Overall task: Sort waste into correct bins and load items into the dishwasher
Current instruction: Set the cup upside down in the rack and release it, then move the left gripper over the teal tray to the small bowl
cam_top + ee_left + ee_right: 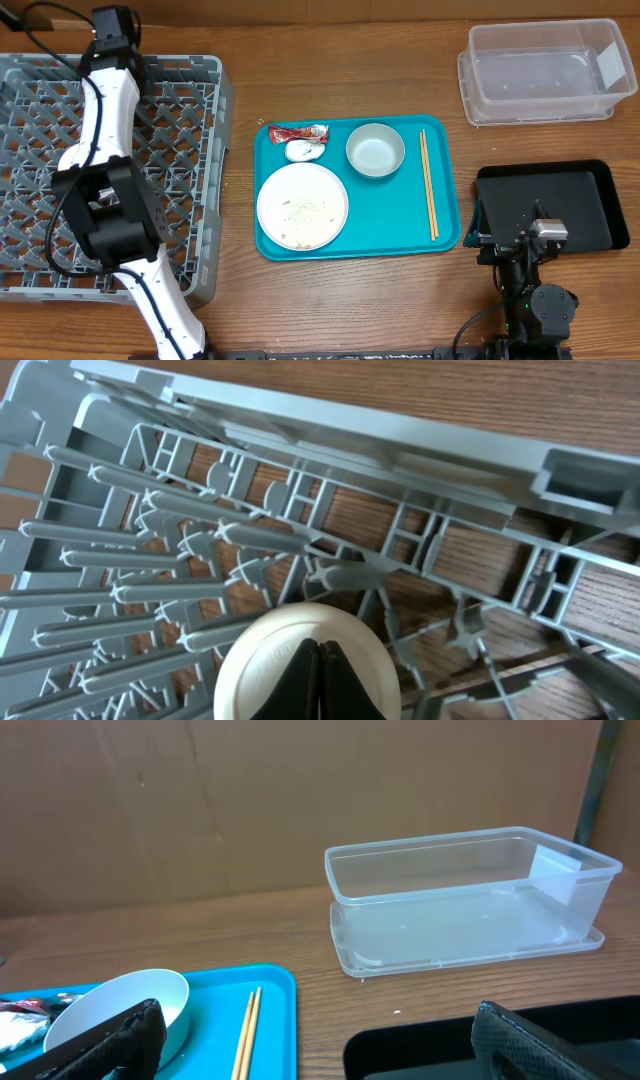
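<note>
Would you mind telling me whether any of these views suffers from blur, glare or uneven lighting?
Overhead: evenly lit and sharp, with mild sheen on the clear tub. Left wrist: the rack is crisp, the white cup near the lens softer. Right wrist: the fingers blur at the bottom edge; the tub is sharp.

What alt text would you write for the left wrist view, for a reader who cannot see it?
The left gripper, its dark jaws closed together, is empty, in front of a small white round cup in the grey plastic dish rack. Rows of grey prongs fill the left side, and the brown wooden table shows through the lattice floor.
</note>
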Robot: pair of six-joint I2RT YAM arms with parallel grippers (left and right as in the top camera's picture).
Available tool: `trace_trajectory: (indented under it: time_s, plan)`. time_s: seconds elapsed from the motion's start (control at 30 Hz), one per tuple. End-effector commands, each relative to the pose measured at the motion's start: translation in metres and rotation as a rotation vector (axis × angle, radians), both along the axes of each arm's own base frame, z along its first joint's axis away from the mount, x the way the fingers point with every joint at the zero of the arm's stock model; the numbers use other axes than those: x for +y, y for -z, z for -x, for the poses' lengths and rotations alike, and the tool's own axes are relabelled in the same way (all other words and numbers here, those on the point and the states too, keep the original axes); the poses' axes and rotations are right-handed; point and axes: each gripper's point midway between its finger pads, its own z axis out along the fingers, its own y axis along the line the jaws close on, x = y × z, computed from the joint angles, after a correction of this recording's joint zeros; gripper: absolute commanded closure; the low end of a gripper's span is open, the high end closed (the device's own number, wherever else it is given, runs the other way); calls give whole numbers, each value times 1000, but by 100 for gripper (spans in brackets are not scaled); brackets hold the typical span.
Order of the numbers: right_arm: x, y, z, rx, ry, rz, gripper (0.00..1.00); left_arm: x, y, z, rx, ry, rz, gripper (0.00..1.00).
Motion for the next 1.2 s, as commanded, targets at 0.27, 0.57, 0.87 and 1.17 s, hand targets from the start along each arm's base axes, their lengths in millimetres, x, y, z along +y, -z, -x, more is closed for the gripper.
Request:
trace_trajectory:
  time_s: [0.27,0.57,0.87,1.17]
  plan:
    - [-2,1,0,-8,11,4,0,63,-6,64,46,-299,-15,96]
    - [-2,1,0,-8,11,4,0,47,-77,67,-170,-263,192,96]
    - [-2,1,0,-8,11,4,1,-86,-214,33,-567,248,647,32]
    - [-2,1,0,-8,11,4,0,-319,-245,74,-377,958,1189,0]
